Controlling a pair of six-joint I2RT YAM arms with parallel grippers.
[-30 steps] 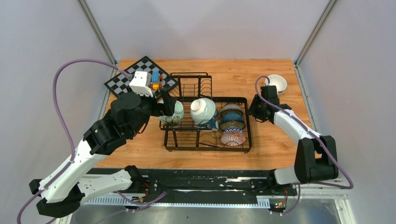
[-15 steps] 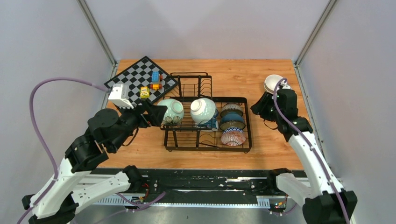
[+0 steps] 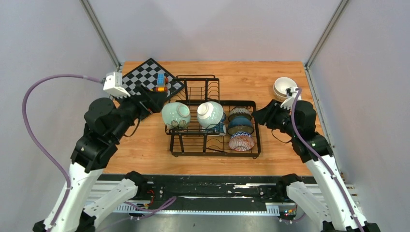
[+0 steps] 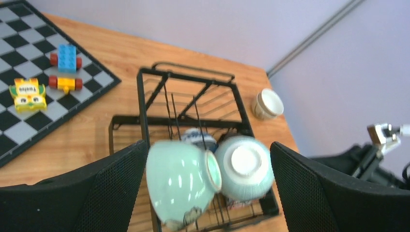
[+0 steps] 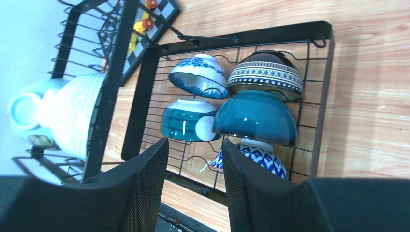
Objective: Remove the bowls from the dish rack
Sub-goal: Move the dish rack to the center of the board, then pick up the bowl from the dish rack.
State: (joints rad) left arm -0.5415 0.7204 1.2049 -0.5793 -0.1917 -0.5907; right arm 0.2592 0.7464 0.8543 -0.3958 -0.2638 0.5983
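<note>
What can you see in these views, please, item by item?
table: one, wooden, beneath everything
dish rack: one, black wire, mid-table
mint bowl: one, pale green, rack's left end
ribbed bowl: one, whitish, beside it
other racked bowls: at least five, blue, teal, patterned, rack's right part
cream bowls: stack, far right corner
chessboard: one, black-and-white, far left corner
toy blocks: three, blue, red-yellow, yellow, on chessboard
left tool: one, black, open, beside mint bowl
right tool: one, black, open, beside rack
</note>
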